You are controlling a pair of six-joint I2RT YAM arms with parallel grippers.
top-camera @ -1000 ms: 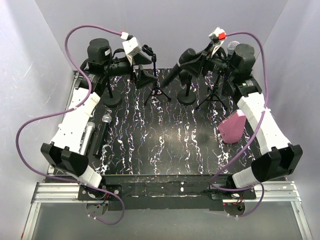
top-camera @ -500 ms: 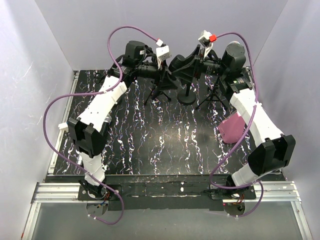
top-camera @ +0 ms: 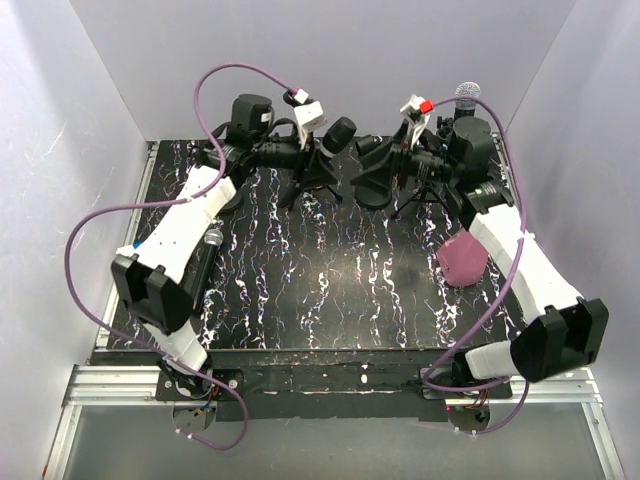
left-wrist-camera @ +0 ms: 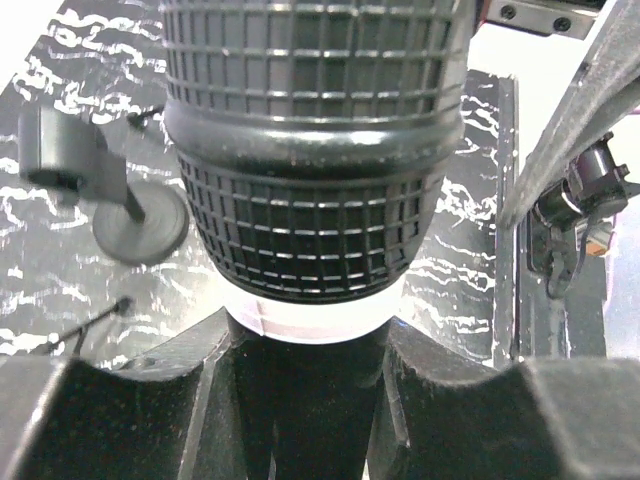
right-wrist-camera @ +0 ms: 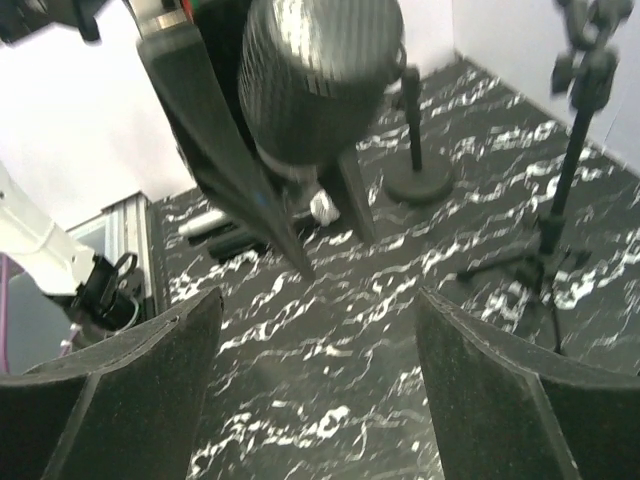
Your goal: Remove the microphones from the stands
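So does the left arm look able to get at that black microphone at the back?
Yes, it seems so: the left gripper grips the black microphone just below its head, nothing in between, and the right gripper stands open nearby, clear of it.

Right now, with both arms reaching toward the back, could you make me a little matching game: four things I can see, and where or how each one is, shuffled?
Things:
1. black microphone
2. pink block
3. right claw
4. round-base stand

Place or state:
A. open, nothing between its fingers
B. standing on the table, pole upright
C. between the left claw's fingers
D. lying on the table beside the right arm

Pairs: 1-C, 2-D, 3-A, 4-B.
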